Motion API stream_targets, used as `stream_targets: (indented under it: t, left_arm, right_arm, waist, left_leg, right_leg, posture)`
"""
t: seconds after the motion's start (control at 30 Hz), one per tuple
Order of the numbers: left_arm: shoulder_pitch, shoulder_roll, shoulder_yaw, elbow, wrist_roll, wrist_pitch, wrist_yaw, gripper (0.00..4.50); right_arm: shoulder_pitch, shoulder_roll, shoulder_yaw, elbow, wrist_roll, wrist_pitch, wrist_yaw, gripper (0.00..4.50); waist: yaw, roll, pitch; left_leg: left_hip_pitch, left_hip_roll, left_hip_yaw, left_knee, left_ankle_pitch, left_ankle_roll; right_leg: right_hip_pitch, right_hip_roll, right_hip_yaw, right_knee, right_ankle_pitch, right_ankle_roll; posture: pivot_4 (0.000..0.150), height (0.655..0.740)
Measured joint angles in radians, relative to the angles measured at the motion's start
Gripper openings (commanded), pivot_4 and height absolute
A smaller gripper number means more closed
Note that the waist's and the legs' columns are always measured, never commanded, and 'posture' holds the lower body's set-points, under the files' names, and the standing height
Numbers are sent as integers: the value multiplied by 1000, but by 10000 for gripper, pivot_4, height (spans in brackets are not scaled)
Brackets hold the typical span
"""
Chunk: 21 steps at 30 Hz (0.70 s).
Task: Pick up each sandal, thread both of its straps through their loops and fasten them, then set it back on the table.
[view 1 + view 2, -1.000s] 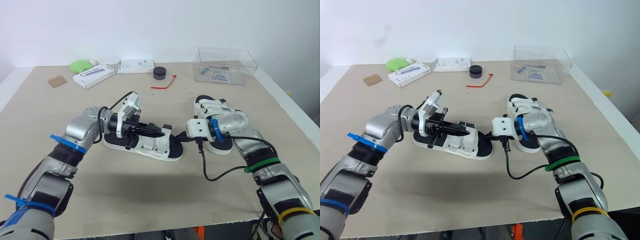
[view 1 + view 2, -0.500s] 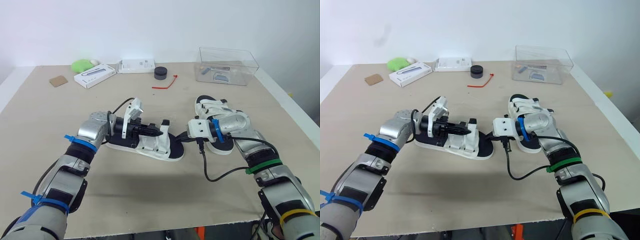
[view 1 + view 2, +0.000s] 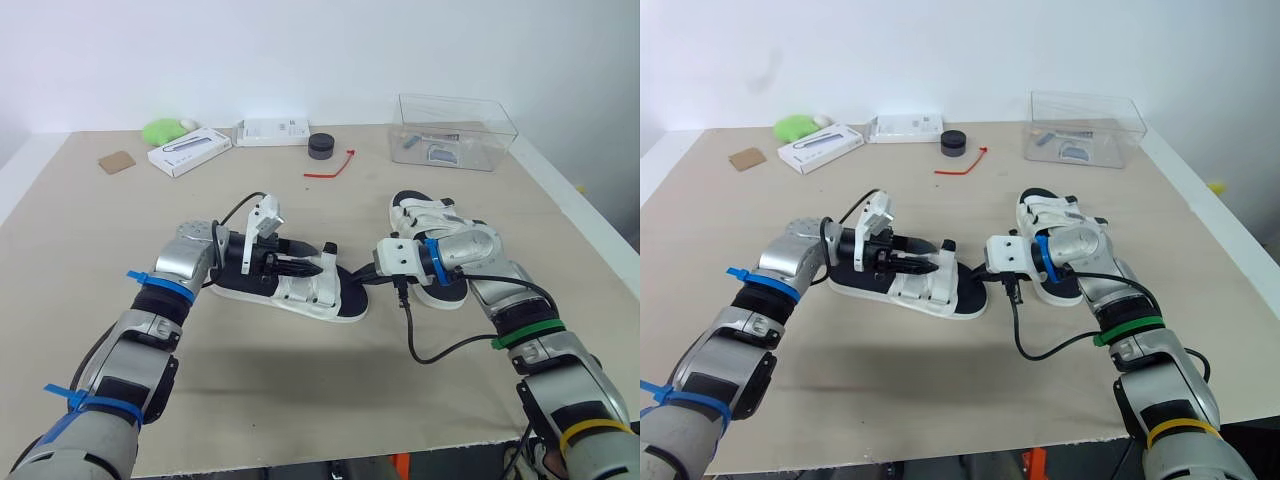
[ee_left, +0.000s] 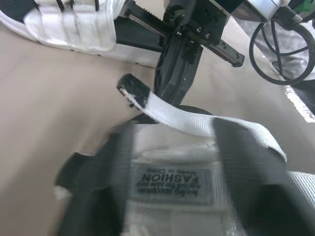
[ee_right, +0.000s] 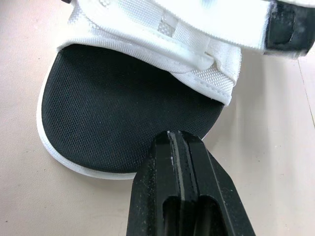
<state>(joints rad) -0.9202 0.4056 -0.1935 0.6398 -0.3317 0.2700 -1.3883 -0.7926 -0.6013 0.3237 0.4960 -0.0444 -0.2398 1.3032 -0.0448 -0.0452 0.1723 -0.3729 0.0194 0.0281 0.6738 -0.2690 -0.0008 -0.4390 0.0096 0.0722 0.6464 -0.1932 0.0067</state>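
On the table [image 3: 300, 400], right claw [image 5: 176, 135], closed, touches sandal [image 5: 123, 98] toe.

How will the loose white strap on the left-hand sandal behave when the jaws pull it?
Probably floppy but not limp: the strap is flat woven webbing that juts out from the sandal in a soft arc, holding some shape. Likely light, and its ribbed weave should grip rather than slip. Its black tip looks stiffer, which may help threading.
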Motion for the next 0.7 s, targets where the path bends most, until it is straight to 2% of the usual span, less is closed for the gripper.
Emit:
stream_targets:
  t: [0.13, 0.27, 0.33, 0.37, 0.4, 0.47, 0.7]
  left_arm:
    - [-82, 13, 53, 11, -1, -54, -14, 25463]
    - [-110, -22, 65, -19, -12, -53, -56, 25463]
    - [-105, -48, 33, -23, 0, -56, -83, 15890]
    - [-101, -58, 22, -20, 9, -60, -85, 12859]
    - [-100, -76, 5, 11, 29, -79, -84, 7328]
    - [-100, -93, -8, 72, 58, -102, -82, 461]
    - [-192, -105, -49, 319, 180, -174, -109, 461]
  right_arm:
    - [1, 0, -1, 0, 0, -2, 1, 0]
    - [1, 0, -1, 0, 0, -5, 1, 0]
    - [0, 0, -1, 1, -1, -5, 0, 0]
    - [0, 0, -1, 1, -1, -5, -1, 0]
    - [0, 0, 0, 1, -1, -5, -1, 0]
    - [0, 0, 0, 1, -1, -5, -2, 0]
    - [4, -3, -2, -6, -1, -2, -3, 0]
  waist:
    - [0, 0, 0]
    - [-1, 0, 0]
    - [-1, 0, 0]
    - [-1, 0, 0]
    - [-1, 0, 0]
    - [-1, 0, 0]
    - [-1, 0, 0]
  left_leg:
    - [0, 0, 0, 0, 0, 0]
    - [0, 0, 0, 0, 0, 0]
    - [0, 0, 0, 0, 0, 0]
    - [0, -1, 0, 0, 0, 0]
    - [0, -1, 0, 0, 0, 0]
    - [0, -1, 1, 0, 0, 0]
    - [-1, -2, 1, 0, 0, 0]
  right_leg:
    - [0, 0, -1, 0, 0, 0]
    - [0, 0, 0, 0, 0, 1]
    - [0, 0, 0, 0, 0, 1]
    - [0, 0, 1, 0, 0, 1]
    - [0, 0, 0, 0, 0, 1]
    - [0, 0, 0, 0, 0, 1]
    - [0, 0, 0, 0, 0, 1]
  posture:
    - [1500, 7400]
    - [1500, 7400]
    - [1500, 7400]
    - [1500, 7400]
    - [1500, 7400]
    - [1500, 7400]
    - [1500, 7400]
